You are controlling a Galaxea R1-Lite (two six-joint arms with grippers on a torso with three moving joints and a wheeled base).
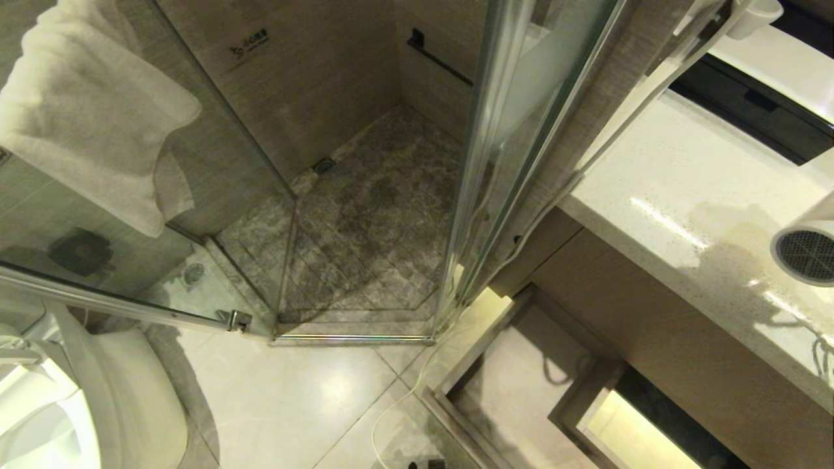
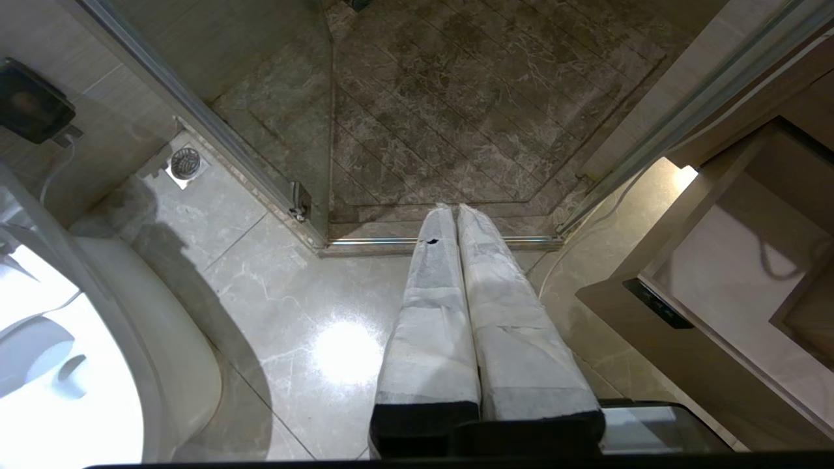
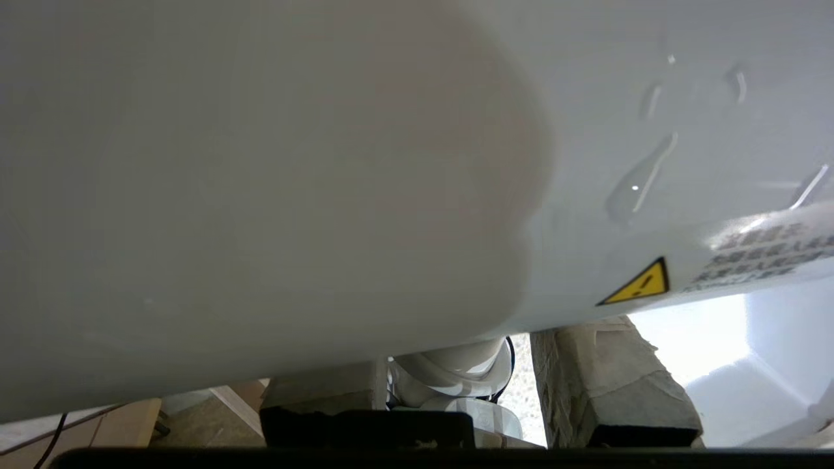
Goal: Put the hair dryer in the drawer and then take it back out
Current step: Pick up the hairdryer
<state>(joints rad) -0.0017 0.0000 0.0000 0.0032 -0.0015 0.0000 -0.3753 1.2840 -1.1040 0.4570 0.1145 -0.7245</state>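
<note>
Bathroom counter (image 1: 684, 189) edge: right gripper (image 3: 456, 397) pinches the hair dryer (image 1: 808, 251); smooth, light plastic, best held by the handle.

A yellow warning triangle (image 3: 637, 284) (beside a label of unreadable print) stands on the hair dryer (image 3: 391, 163).

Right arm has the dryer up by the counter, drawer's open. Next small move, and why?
Probably carry the hair dryer down and left toward the drawer: the right gripper is shut on its handle, it hangs over the counter, and the drawer stands open and empty below. If it has just come out, set it on the counter instead. Left gripper idle over the floor.
</note>
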